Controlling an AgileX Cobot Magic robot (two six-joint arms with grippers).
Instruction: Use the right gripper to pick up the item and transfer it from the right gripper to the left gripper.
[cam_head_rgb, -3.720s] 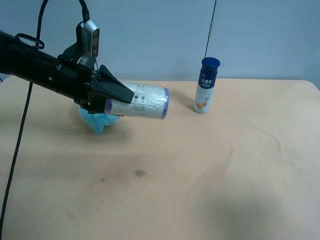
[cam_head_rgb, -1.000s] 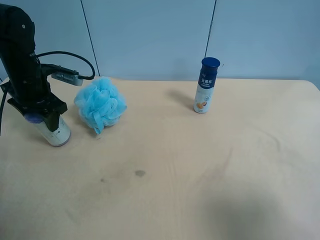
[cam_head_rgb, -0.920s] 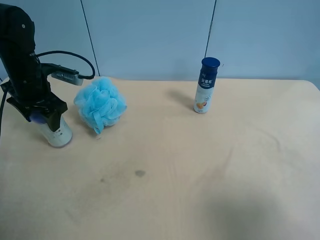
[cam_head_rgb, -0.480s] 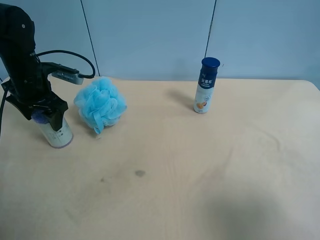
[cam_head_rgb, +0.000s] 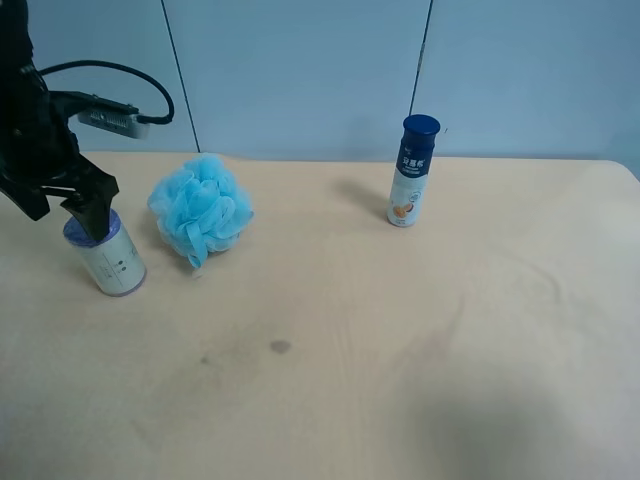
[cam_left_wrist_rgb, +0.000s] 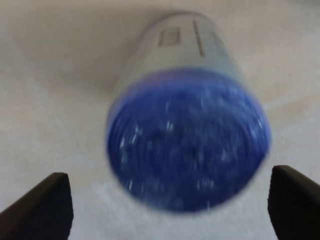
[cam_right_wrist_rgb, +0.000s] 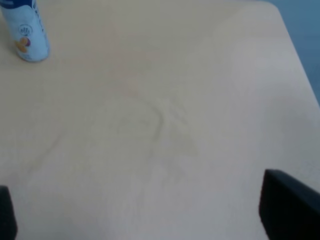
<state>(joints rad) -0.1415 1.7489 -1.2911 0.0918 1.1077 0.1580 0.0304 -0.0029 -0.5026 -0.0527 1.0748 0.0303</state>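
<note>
Since half a second ago the left gripper (cam_head_rgb: 62, 210) has lifted off the item (cam_head_rgb: 106, 256), jaws spread wide, nothing held. Handover looks finished (only retreat left). Item stands upright directly beneath those fingertips, on the table (cam_head_rgb: 400, 340). White, film-wrapped, purple-blue end up. Right gripper (cam_right_wrist_rgb: 145, 220): spread wide, empty.

The exterior high view looks down across the table (cam_head_rgb: 420, 330) toward a blue wall; the left wrist view stares close and straight down onto the roll's (cam_left_wrist_rgb: 187, 145) purple end; the right wrist view looks obliquely over bare tabletop, sharing the bottle (cam_right_wrist_rgb: 25, 30) with the high view.
</note>
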